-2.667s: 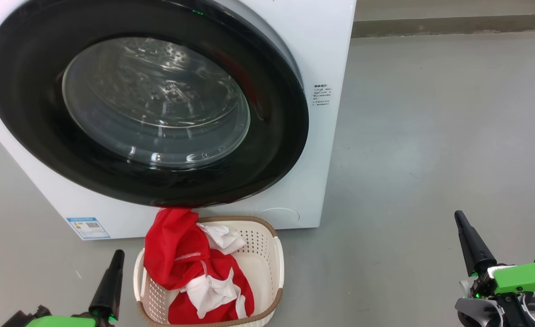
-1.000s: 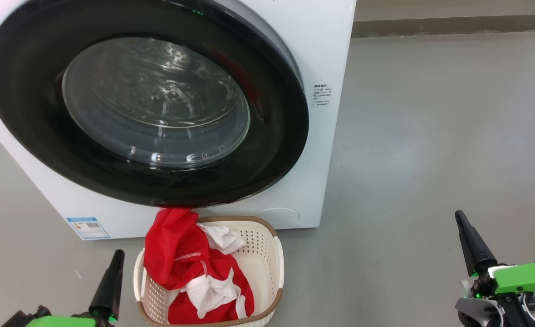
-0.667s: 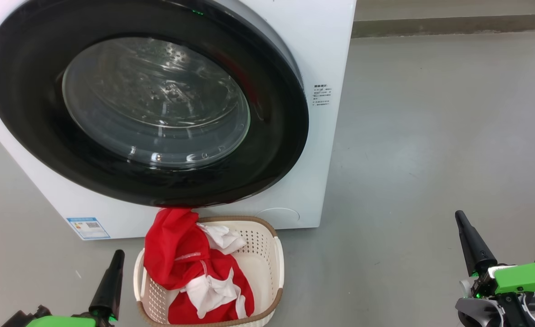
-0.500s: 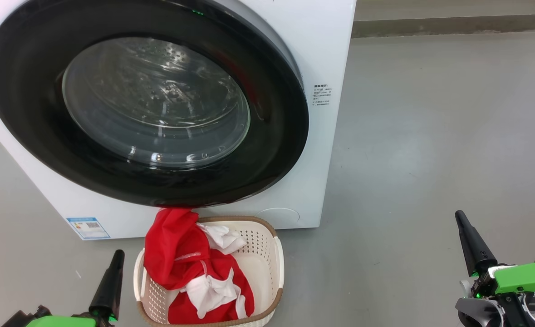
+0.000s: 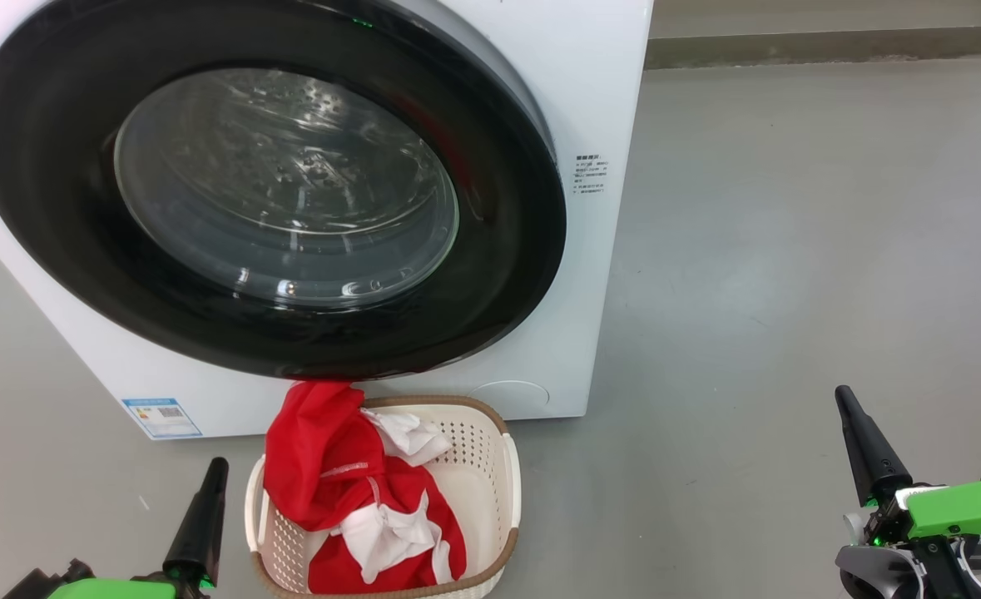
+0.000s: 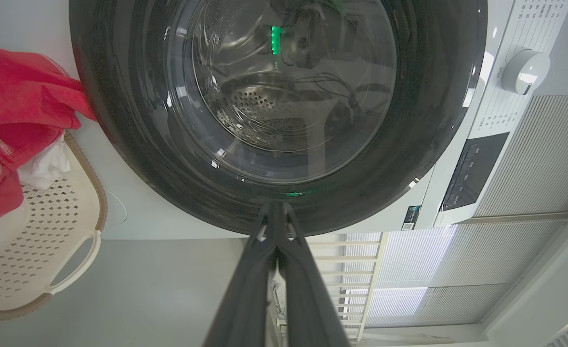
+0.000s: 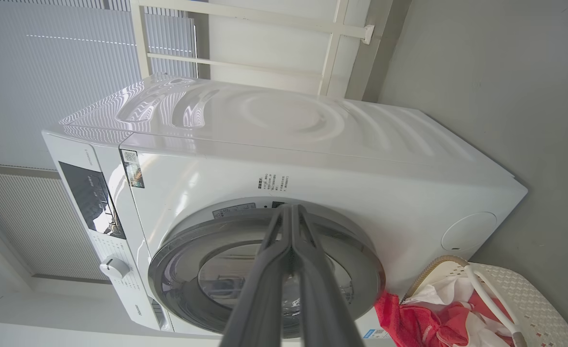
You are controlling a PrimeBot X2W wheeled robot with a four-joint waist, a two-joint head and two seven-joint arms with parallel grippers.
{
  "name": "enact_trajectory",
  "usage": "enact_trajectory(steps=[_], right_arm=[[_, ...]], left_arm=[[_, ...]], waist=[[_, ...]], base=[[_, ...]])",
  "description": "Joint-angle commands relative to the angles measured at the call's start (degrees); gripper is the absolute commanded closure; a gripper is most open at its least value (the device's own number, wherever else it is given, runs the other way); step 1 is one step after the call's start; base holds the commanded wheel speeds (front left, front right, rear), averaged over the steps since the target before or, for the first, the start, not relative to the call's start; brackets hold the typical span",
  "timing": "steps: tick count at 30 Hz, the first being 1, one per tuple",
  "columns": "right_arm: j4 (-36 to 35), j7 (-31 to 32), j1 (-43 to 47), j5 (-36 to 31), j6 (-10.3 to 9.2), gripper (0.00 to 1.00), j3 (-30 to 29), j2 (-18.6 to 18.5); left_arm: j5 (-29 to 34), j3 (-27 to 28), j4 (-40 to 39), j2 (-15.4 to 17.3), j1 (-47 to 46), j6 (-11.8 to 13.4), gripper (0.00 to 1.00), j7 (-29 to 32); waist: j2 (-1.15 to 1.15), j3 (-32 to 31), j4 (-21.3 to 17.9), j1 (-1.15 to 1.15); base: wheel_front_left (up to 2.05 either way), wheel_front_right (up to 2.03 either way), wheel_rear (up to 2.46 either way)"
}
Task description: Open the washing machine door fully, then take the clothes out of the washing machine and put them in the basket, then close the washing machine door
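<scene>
The washing machine (image 5: 598, 100) fills the head view from nine to one o'clock. Its washing machine door (image 5: 507, 249) stands slightly ajar, so finishing well likely means a firm push on the black rim, not the glass, until it seats flush. At six o'clock the basket (image 5: 490, 499) holds the clothes (image 5: 324, 466), heaped toward its nine o'clock side with one red fold over the far rim, while the left gripper (image 5: 217, 466) at seven o'clock and right gripper (image 5: 844, 399) at four o'clock sit apart from it, fingers pressed together, empty.
</scene>
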Motion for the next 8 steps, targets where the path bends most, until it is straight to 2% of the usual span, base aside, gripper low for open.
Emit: enact_trajectory(steps=[1,8], right_arm=[[-1.7,0.4,-2.3,-0.1,0.02,1.00,0.9,-0.3],[-1.7,0.4,-2.3,-0.1,0.02,1.00,0.9,-0.3]], left_arm=[[-0.4,1.5,-1.4,0.5,-2.3,-0.4,1.00,0.2],[-0.4,1.5,-1.4,0.5,-2.3,-0.4,1.00,0.2]], waist=[[0.00,0.0,0.0,0.00],[0.00,0.0,0.0,0.00]], base=[[0.00,0.00,0.00],[0.00,0.00,0.00]])
